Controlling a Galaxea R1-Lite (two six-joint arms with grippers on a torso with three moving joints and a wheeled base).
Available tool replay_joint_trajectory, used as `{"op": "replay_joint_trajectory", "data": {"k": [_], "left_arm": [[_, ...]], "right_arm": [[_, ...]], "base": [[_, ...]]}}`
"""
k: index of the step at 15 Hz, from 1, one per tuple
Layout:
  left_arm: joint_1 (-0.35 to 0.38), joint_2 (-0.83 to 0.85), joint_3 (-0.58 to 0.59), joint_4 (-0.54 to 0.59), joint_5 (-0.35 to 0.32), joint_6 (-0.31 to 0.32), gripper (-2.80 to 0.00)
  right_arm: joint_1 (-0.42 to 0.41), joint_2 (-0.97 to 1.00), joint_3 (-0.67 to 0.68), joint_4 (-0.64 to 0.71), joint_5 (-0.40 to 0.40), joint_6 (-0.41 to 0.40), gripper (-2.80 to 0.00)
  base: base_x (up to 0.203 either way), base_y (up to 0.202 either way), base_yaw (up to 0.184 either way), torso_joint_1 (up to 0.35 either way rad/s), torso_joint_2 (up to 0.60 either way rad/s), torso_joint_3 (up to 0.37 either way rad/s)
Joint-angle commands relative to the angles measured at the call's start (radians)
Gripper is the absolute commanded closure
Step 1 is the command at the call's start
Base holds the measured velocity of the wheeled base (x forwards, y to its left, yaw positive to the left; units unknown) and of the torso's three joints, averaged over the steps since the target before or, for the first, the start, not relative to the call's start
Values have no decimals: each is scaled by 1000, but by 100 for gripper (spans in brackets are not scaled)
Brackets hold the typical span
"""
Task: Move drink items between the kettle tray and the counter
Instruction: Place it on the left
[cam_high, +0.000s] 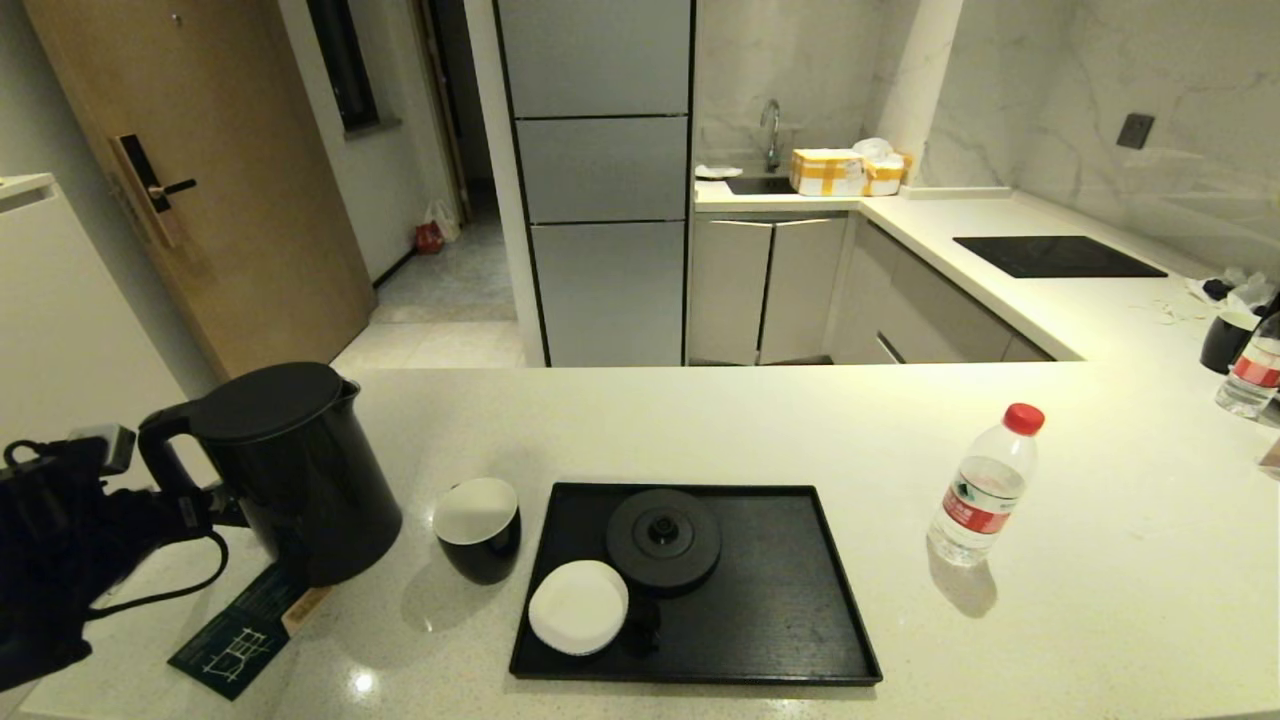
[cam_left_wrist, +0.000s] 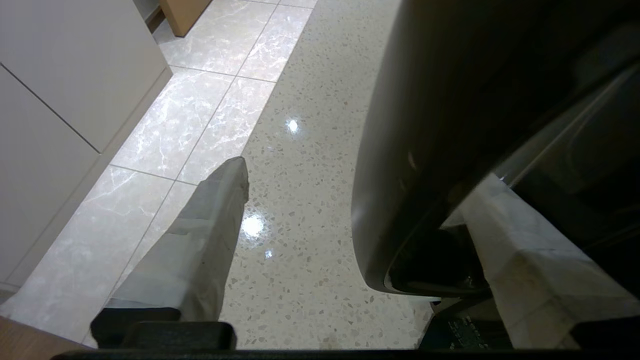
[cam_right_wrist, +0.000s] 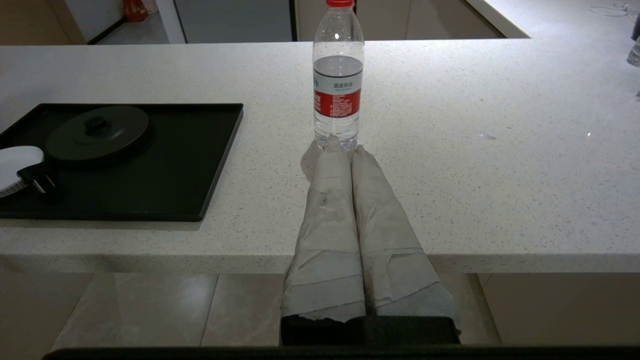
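Head view: tall glossy black electric kettle (cam_high: 295, 470) at nine o'clock of flat black rectangular tray (cam_high: 800, 620), off its base; left gripper (cam_high: 185, 505) spread wide around handle, apparently releasing; right gripper (cam_right_wrist: 345, 145) closed, empty.

Glossy black kettle (cam_high: 290, 465), black tray (cam_high: 790, 620), red-capped, red-labelled bottle (cam_high: 980, 490) — all on an off-white speckled counter (cam_high: 700, 420).

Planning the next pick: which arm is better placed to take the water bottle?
Right, probably. The right tool, fingers shut, points straight at the water bottle from the counter edge. The left tool is open around the kettle handle, far across the tray.
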Motion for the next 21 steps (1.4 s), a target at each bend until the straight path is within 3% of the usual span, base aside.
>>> {"op": "replay_joint_trajectory", "data": {"k": [1,21], "left_arm": [[0,-11,4,-8,-2,1,-280],[2,-125,111,-9,-33,-3,-280]], "right_arm": [[0,1,0,0,1,-1,0],[0,1,0,0,0,-1,0]], "base": [[0,0,0,0,0,0],[0,0,0,0,0,0]]}}
